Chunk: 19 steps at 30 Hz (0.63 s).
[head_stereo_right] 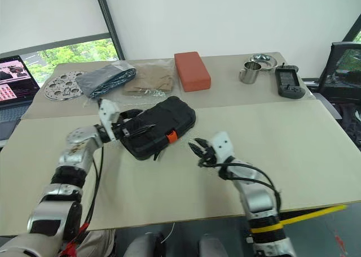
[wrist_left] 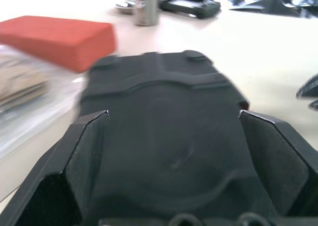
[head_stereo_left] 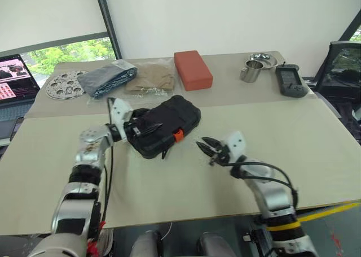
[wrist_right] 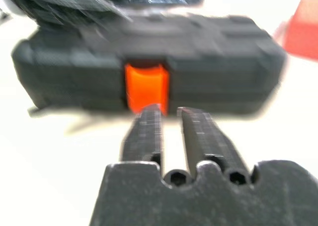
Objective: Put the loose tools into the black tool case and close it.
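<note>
Lying shut on the beige table [head_stereo_left: 316,149], the black tool case [head_stereo_left: 169,121], set at an angle near the middle, orange latch [head_stereo_left: 178,135] on the edge facing the robot; no loose tools to be made out on the tabletop around it. Hovering at the case's left end, the left gripper [head_stereo_left: 145,127], level, fingers spread wide, one to each side of the lid in the left wrist view [wrist_left: 84,151]; open, wrapped round nothing, contact with the case impossible to judge. Sitting just off the latch side, the right gripper [head_stereo_left: 206,148], pointed back toward the case; fingers [wrist_right: 146,131] a narrow slit apart in the right wrist view, tips close to the latch, nothing between them; clear of the case in the head views. Ranged along the far side of the table: perforated metal disc [head_stereo_left: 64,85]; grey bagged bundle [head_stereo_left: 107,78]; tan bagged bundle [head_stereo_left: 151,78]; red-orange block [head_stereo_left: 192,69] just beyond the case; steel cup [head_stereo_left: 251,72] with a shallow steel dish [head_stereo_left: 264,59] behind it; dark handheld device [head_stereo_left: 290,80] beside those. Glowing at the far left edge, a laptop [head_stereo_left: 14,76]; tucked in at the far right, a black office chair [head_stereo_left: 341,62].
</note>
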Motion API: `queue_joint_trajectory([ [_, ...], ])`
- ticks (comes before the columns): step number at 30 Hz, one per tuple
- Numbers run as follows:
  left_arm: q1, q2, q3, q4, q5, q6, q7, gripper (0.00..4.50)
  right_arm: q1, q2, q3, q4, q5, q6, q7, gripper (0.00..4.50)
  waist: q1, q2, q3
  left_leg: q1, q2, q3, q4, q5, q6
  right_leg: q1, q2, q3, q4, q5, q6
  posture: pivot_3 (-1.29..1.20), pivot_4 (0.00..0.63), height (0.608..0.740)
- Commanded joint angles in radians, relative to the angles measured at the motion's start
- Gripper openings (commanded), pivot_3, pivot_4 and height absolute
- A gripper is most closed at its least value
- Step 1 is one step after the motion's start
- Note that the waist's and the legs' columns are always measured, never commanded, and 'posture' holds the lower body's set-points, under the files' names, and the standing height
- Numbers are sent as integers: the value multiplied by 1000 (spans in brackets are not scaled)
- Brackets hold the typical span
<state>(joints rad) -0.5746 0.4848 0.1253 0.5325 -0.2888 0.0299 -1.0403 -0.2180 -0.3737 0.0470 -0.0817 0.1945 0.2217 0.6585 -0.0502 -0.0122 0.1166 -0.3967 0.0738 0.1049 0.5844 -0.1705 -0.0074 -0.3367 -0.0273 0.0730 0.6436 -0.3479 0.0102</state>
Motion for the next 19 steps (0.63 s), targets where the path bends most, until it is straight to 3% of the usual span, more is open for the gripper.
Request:
queue_joint_trajectory([
  [1,117,42,55,-222,-64,99,44,4500,-14,-71,-74,12,79,-4,96,2793,4,-1,2,0,1,0,-1,0,0,0,0,0,-1,0,0,0,150,740],
  [6,380,94,155,-527,-129,238,138,4500,-12,-185,-153,136,132,-55,230,4479,13,-2,3,-1,2,1,-4,0,0,0,-1,0,-5,0,0,0,150,740],
  [12,612,84,167,-610,-41,190,247,4500,12,-246,-186,290,104,-212,321,4479,16,-3,4,1,1,1,-6,0,0,3,-3,0,-10,1,-1,0,150,740],
  [19,672,43,130,-600,-16,162,300,4500,-1,-270,-193,383,115,-301,380,4479,23,-4,4,1,-2,3,-9,0,0,3,-12,-1,-12,1,-2,0,150,740],
])
